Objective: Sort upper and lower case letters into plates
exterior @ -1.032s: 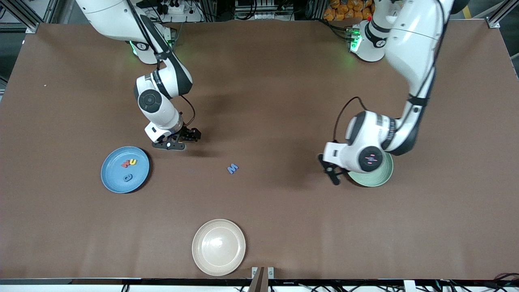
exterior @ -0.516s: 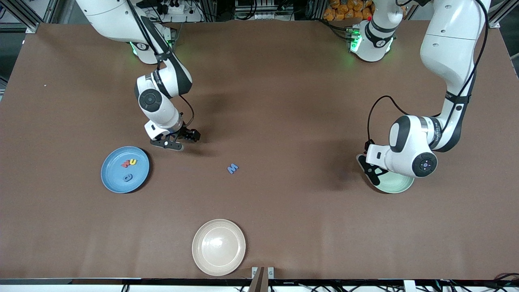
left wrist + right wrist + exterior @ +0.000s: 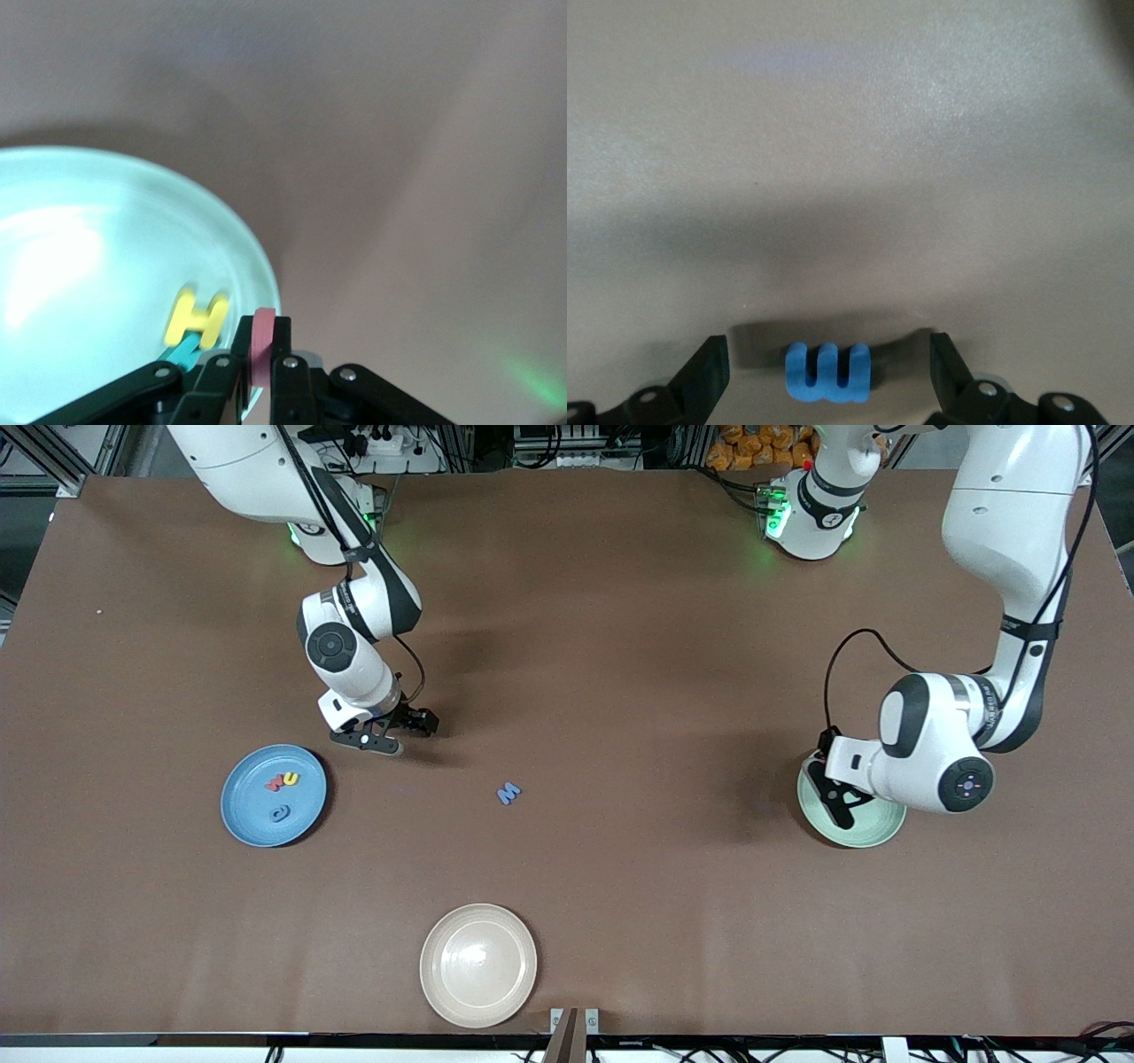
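From my station I see the left gripper [image 3: 840,802] hanging over the round pale green plate [image 3: 873,833] at the left arm's end of the brown table [image 3: 620,646]. Its fingers are clamped on a small flat red toy letter [image 3: 262,347], held on edge between the pads. In the left wrist view that red piece sits above the plate's rim, and inside the plate lie a flat yellow letter H [image 3: 197,319] and a teal letter [image 3: 184,354] touching it, partly hidden by the fingers.

The right gripper [image 3: 390,731] hangs low over bare tabletop, between the round sky blue plate [image 3: 244,815] and the small blue letter M [image 3: 508,792]. Its fingers are spread wide with nothing between them; in the right wrist view I see another blue letter lying flat on the table between the two fingertips.

The sky blue plate holds a red letter [image 3: 275,783], a yellow letter [image 3: 290,779] touching it, and a blue letter [image 3: 280,812] nearer the front camera. A round cream-white plate [image 3: 478,965] sits near the table's front edge.
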{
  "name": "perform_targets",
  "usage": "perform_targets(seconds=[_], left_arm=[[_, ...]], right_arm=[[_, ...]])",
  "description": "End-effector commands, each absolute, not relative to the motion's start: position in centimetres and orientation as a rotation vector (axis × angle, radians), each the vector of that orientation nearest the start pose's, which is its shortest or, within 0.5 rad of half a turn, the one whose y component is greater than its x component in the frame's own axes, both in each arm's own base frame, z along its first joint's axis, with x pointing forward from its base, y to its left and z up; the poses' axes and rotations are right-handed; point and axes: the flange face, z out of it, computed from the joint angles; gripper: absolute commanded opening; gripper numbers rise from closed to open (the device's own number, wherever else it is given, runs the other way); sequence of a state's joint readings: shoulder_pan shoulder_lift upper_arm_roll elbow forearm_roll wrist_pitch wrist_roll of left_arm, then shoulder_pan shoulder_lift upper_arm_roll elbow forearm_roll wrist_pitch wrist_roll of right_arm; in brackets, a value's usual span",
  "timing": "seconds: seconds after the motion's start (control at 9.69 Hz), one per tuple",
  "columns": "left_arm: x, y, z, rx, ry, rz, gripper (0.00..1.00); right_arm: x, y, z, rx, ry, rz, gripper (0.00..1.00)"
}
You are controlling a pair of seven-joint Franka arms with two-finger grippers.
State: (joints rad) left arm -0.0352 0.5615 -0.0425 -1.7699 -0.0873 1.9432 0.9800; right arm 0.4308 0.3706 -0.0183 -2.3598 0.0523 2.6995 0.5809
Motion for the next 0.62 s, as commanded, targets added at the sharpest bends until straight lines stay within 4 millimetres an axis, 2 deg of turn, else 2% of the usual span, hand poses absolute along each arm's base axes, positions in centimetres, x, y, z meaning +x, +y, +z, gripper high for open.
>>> perform_targets(seconds=[0.0, 0.1, 0.21, 0.31, 0.41, 0.52], left_arm=[[61.6, -4.8, 23.4, -2.907, 1.654, 0.516, 0.36], [61.6, -5.5, 23.3, -2.895, 1.674, 0.517, 0.99], [61.7, -6.5, 23.6, -2.874, 1.696, 0.502, 1.0], [62.2, -9.5, 24.1, -2.874, 1.701, 0.473, 1.0], [61.8, -13.1, 24.4, -2.979, 1.516, 0.477, 1.0], [61.4, -18.7, 24.5, -3.044, 1.325, 0.454, 1.0]], right_arm=[[45.4, 19.7, 16.6, -3.124, 0.358, 0.052, 1.0], [45.4, 19.8, 16.7, -3.123, 0.356, 0.051, 1.0], [45.4, 19.8, 16.7, -3.123, 0.356, 0.051, 0.33], [45.6, 19.8, 16.8, -3.115, 0.367, 0.032, 0.0], [45.5, 19.8, 16.8, -3.116, 0.365, 0.032, 0.0], [45.3, 19.9, 16.7, -3.117, 0.361, 0.036, 0.0]])
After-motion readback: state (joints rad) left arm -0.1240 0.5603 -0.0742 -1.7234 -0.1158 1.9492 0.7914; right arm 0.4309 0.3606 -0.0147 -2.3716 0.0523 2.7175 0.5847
